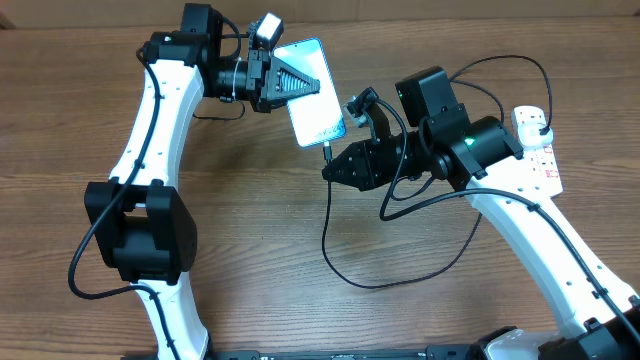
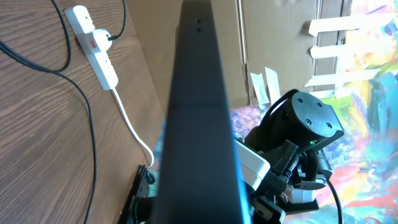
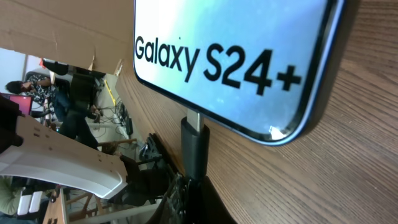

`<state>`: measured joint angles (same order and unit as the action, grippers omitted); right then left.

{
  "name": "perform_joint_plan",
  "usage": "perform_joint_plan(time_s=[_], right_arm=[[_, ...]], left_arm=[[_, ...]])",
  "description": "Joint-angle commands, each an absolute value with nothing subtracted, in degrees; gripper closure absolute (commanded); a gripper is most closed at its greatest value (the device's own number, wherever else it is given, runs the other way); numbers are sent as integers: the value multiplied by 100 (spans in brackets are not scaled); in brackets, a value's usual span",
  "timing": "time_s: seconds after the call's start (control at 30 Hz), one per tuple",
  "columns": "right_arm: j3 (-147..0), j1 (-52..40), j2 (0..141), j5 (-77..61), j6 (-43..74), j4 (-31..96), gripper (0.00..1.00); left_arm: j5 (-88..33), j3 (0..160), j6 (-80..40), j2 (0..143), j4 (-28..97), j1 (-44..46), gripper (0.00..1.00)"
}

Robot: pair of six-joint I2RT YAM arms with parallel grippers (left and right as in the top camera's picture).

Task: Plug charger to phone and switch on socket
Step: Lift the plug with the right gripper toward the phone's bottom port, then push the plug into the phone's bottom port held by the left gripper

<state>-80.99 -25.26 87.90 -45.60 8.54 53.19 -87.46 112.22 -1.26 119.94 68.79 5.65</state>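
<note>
The phone (image 1: 320, 120) is tilted up off the table, and my left gripper (image 1: 305, 84) is shut on its upper part. In the left wrist view its dark edge (image 2: 196, 124) runs up the middle, with one finger (image 2: 140, 196) beside it. The right wrist view shows the screen (image 3: 230, 56) reading "Galaxy S24+". My right gripper (image 1: 330, 170) is shut on the charger connector (image 3: 194, 146), whose metal tip meets the phone's lower edge. The black charger cable (image 1: 340, 270) loops across the table to a plug (image 1: 540, 127) in the white socket (image 1: 535, 150) at the right.
The socket's thick white cord (image 2: 130, 127) trails away over the wooden table (image 1: 250, 250). The right arm's body (image 1: 470, 140) stands between the phone and the socket. Another black cable (image 1: 500, 65) arcs above that arm.
</note>
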Motion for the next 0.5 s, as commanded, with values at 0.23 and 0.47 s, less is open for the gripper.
perform_joint_plan(time_s=[0.23, 0.47], right_arm=[[-8145, -2515, 8678, -4637, 746, 5325, 96], [-8145, -2515, 8678, -4641, 749, 5325, 96]], left_arm=[[-9059, 11255, 1, 11961, 6853, 602, 96], [-9059, 11255, -40, 11961, 6851, 602, 96]])
